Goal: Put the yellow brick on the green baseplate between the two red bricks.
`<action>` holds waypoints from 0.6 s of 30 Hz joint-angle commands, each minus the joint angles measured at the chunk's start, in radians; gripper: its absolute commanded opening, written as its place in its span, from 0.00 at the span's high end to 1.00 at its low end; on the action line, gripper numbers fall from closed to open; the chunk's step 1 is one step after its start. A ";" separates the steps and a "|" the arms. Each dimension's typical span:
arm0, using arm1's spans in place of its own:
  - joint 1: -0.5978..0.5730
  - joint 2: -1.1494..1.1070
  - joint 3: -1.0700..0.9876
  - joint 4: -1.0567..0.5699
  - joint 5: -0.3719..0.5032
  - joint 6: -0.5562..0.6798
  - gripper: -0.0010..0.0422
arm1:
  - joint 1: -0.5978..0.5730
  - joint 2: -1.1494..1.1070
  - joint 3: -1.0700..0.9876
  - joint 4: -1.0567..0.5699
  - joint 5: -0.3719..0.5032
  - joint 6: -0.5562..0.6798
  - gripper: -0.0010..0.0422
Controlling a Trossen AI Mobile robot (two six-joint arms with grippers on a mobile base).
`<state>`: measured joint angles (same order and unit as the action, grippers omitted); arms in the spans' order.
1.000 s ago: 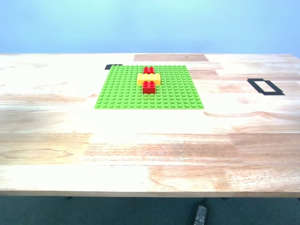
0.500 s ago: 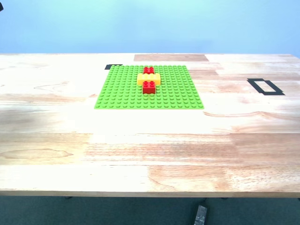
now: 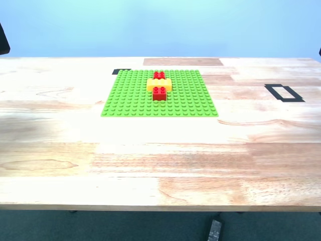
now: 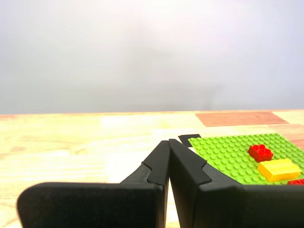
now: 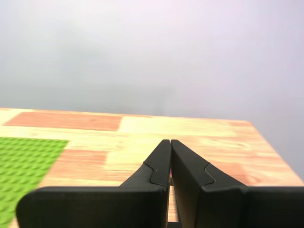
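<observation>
The green baseplate [image 3: 159, 93] lies flat on the wooden table toward the far side in the exterior view. On it the yellow brick [image 3: 159, 84] sits crosswise between the two red bricks, one behind [image 3: 159, 75] and one in front [image 3: 159, 93], all three touching in a row. The first wrist view shows the baseplate [image 4: 228, 152], the yellow brick [image 4: 279, 169] and the far red brick [image 4: 260, 152] well ahead of my first gripper [image 4: 168, 145], which is shut on nothing. My second gripper [image 5: 170, 145] is shut and empty, with the baseplate's edge [image 5: 23, 159] off to one side.
A black tape rectangle [image 3: 284, 93] marks the table at the exterior view's right. A small black tape piece [image 3: 120, 72] lies at the baseplate's far corner. A dark arm part [image 3: 3, 39] shows at the exterior view's left edge. The table's near edge [image 3: 160, 207] runs across the exterior view's bottom.
A dark arm part has come further into sight at the exterior view's left edge, and a sliver at its right edge. The bricks and baseplate have not moved.
</observation>
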<state>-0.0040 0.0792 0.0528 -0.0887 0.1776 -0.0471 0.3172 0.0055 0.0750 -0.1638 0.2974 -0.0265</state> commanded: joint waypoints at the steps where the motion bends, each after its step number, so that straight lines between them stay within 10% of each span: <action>1: 0.000 0.001 0.000 -0.001 0.004 0.030 0.98 | -0.011 0.008 0.000 0.002 0.025 -0.013 0.98; 18: 0.002 0.005 0.000 -0.009 -0.022 0.047 0.98 | -0.126 0.020 0.000 0.002 0.015 -0.008 0.98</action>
<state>-0.0025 0.0834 0.0528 -0.0948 0.1551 -0.0010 0.1894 0.0250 0.0750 -0.1616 0.3134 -0.0349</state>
